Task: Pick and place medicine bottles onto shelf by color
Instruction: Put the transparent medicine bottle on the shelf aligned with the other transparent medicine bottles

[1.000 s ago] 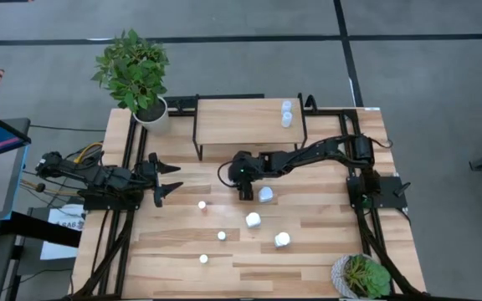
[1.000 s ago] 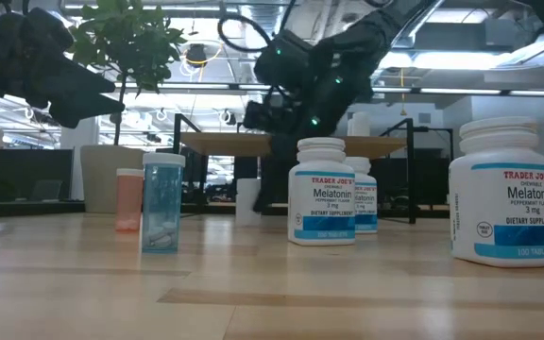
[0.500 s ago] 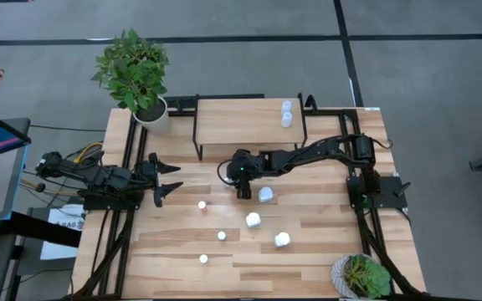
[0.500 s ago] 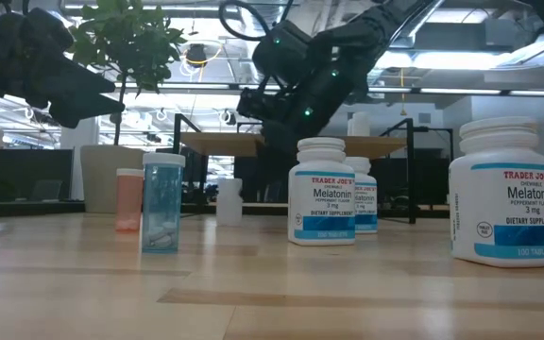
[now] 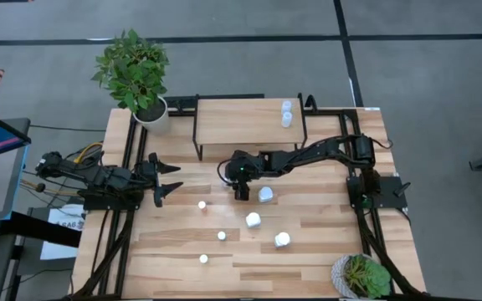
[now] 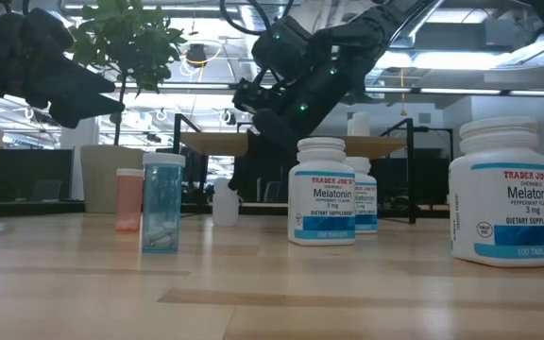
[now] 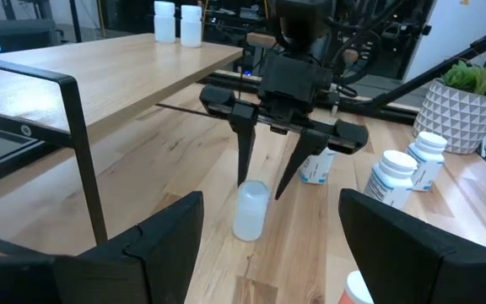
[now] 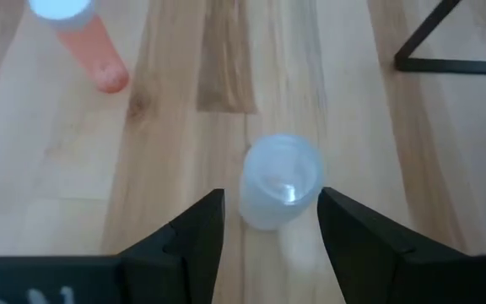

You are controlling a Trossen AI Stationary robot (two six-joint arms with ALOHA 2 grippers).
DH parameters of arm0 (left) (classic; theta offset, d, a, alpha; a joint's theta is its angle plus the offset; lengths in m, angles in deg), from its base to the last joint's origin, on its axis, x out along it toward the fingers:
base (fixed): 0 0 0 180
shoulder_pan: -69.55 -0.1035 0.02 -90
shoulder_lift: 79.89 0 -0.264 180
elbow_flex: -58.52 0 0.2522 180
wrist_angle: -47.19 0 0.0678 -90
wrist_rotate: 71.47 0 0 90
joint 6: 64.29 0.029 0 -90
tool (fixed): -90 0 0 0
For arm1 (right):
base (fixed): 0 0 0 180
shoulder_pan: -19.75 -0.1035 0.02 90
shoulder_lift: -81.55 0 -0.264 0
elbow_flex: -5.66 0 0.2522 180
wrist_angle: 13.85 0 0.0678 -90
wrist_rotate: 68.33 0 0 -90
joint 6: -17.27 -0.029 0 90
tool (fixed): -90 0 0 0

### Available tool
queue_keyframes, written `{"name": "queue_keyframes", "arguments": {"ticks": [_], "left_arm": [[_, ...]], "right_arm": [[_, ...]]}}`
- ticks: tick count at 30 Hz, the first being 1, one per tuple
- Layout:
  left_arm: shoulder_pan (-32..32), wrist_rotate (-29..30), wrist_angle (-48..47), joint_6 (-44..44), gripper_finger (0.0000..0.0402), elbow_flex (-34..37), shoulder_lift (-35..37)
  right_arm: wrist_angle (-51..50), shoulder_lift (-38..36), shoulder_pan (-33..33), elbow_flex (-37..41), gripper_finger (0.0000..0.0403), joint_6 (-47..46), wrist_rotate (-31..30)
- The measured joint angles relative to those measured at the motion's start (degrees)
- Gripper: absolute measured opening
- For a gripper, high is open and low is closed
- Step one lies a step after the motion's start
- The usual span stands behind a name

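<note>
Right tool [image 7: 258, 180] sits just in front of the shelf [image 5: 241, 123], out over the tabletop [image 5: 308, 242], fingers spread wide and pointing down on either side of a pale translucent bottle [image 7: 251, 211]. The bottle stands upright on the tabletop between the fingertips; the left wrist view shows gaps on both sides, so not clamped. From the high view that bottle is hidden under the right tool [image 5: 240, 192]. In the low view it is a small pale shape [image 6: 225, 204] below the dark arm.

Two pale blue bottles [image 5: 286, 113] stand on the shelf top, at its right-hand end as seen from above. Off the shelf's front edge, toward the right: a white bottle [image 5: 265, 194] close beside the right tool, then two more white ones [image 5: 253, 220] [image 5: 282, 240] farther from the shelf. Three smaller bottles [image 5: 202, 204] [image 5: 221, 236] [image 5: 203, 258] are scattered farther out; cap colours are unreadable from above. The low view shows an orange-tinted one [image 6: 129, 199] and a blue translucent one [image 6: 162, 201] with tablets inside; a yellowish bottle at the frame edge is cut off.

Left tool [image 5: 167, 178] is parked well left of the shelf, above the tabletop, fingers wide apart, holding nothing.
</note>
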Motion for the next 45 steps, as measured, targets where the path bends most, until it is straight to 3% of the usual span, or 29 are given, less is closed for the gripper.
{"name": "queue_keyframes", "arguments": {"ticks": [8, 13, 18, 28, 34, 45], "left_arm": [[0.0, 0.0, 0.0, -7.5, 0.0265, 0.0, -0.5], [0.0, 1.1, 1.6, -6.9, 0.0265, 0.2, -2.4], [0.0, 1.1, 10.8, -1.7, 0.0265, 0.3, -7.7], [-0.2, 2.3, 14.4, -5.8, 0.0265, -4.5, -28.9], [-2.4, 3.5, 14.5, -3.9, 0.0265, -12.1, -43.2], [-11.5, -9.4, 10.2, -1.4, 0.0265, -23.9, -65.1]], "right_arm": [[-3.0, -2.6, -0.3, 0.0, 0.0212, -2.9, 0.0], [-11.7, -8.0, -0.7, 0.0, 0.0212, -9.0, 0.1], [-15.7, -16.8, -2.6, 0.0, 0.0212, -11.3, 0.4], [-19.6, -31.5, -6.3, 0.0, 0.0212, -13.6, -0.2], [-28.3, -35.9, -7.8, 0.0, 0.0212, -13.4, -5.2], [-37.0, -38.1, -7.9, 0.0, 0.0212, -16.6, -6.3]]}}
